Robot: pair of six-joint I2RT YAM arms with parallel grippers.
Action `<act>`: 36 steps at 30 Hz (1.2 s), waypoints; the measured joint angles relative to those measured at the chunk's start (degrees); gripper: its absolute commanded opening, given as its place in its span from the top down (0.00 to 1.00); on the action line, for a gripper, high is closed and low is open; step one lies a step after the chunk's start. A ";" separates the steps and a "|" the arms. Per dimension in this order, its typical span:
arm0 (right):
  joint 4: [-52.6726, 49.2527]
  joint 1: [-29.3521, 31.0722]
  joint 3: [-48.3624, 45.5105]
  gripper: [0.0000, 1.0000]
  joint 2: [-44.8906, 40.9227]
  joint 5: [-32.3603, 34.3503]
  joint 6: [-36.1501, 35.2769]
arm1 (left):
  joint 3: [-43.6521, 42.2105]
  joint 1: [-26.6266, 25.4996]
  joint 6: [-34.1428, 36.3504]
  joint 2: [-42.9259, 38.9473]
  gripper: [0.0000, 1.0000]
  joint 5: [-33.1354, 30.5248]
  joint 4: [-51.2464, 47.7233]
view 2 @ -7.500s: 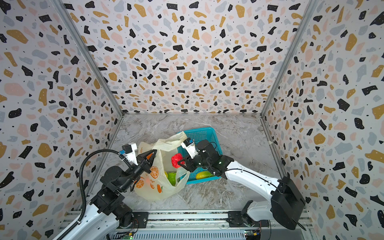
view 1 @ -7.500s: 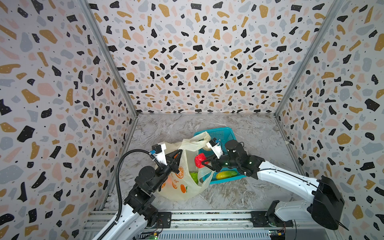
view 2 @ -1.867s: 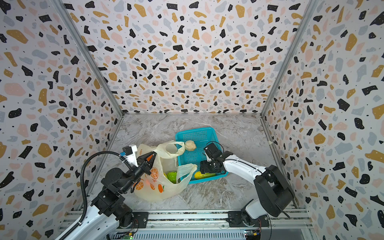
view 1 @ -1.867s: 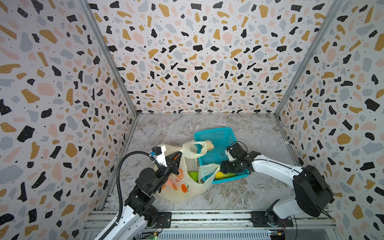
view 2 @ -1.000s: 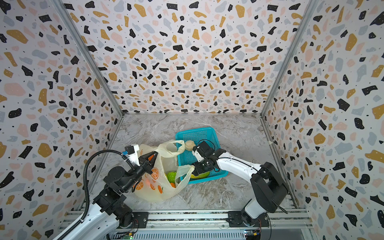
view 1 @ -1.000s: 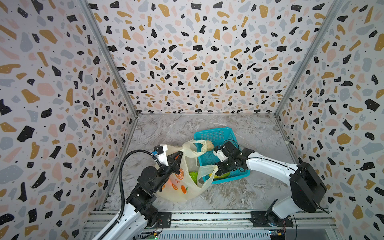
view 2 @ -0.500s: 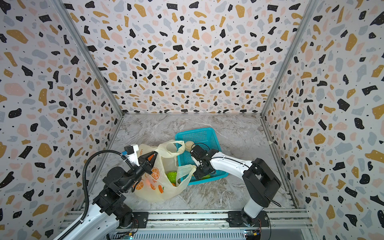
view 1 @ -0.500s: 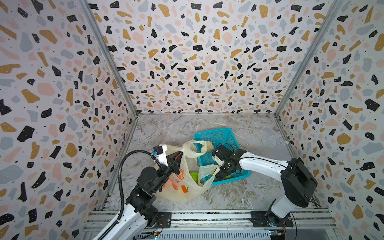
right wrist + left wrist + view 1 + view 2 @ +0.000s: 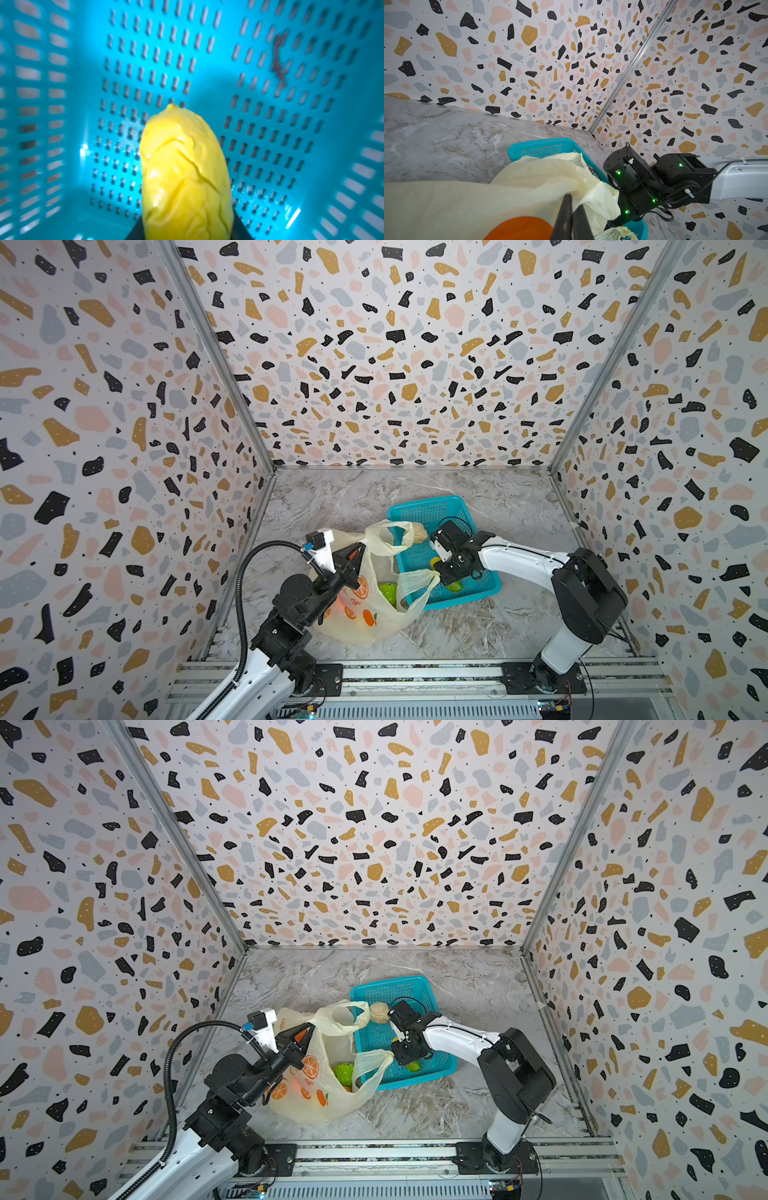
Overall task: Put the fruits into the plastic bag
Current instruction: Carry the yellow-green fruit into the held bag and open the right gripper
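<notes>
Transfer is hinging on direction: inside the teal basket [image 9: 424, 506] the right pincer [image 9: 452, 574] is clamping the yellow fruit [image 9: 185, 176], long axis running straight out from its jaws; the plastic bag [image 9: 374, 614] is gaping just leftward, rim pinched by the closed left pincer [image 9: 569, 205].

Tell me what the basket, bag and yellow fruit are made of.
The teal basket: rigid glossy moulded plastic, slotted walls. The plastic bag: thin translucent film, crumpled and sagging. The yellow fruit: probably soft plastic or rubber, shiny with moulded creases.
</notes>
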 measured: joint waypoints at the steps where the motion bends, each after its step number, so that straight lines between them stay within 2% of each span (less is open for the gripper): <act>1: 0.55 0.00 -0.09 0.75 -1.53 -0.17 0.09 | 0.00 0.00 0.00 -0.09 1.00 0.00 -0.02; 7: 6.64 0.57 -0.17 0.75 -14.45 -5.79 -0.13 | 0.00 0.00 0.00 -0.11 1.00 0.02 0.07; 11: 9.40 3.45 0.63 0.75 -16.28 -11.69 -0.66 | 0.00 0.00 -0.02 -0.11 1.00 0.04 0.09; 17: 10.34 8.50 3.78 0.74 -8.90 -17.20 -1.22 | 0.00 0.00 -0.04 -0.24 1.00 0.04 0.07; 31: 12.50 15.82 16.61 0.71 6.47 -23.45 -2.10 | 0.00 0.00 -0.04 -0.57 1.00 0.02 0.02; 35: 10.91 18.75 19.89 0.68 10.75 -25.94 -4.13 | 0.00 0.00 -0.02 -0.68 1.00 0.02 0.15; 36: 10.32 19.21 20.44 0.64 11.65 -26.88 -4.79 | 0.00 0.00 -0.02 -0.74 1.00 0.02 0.11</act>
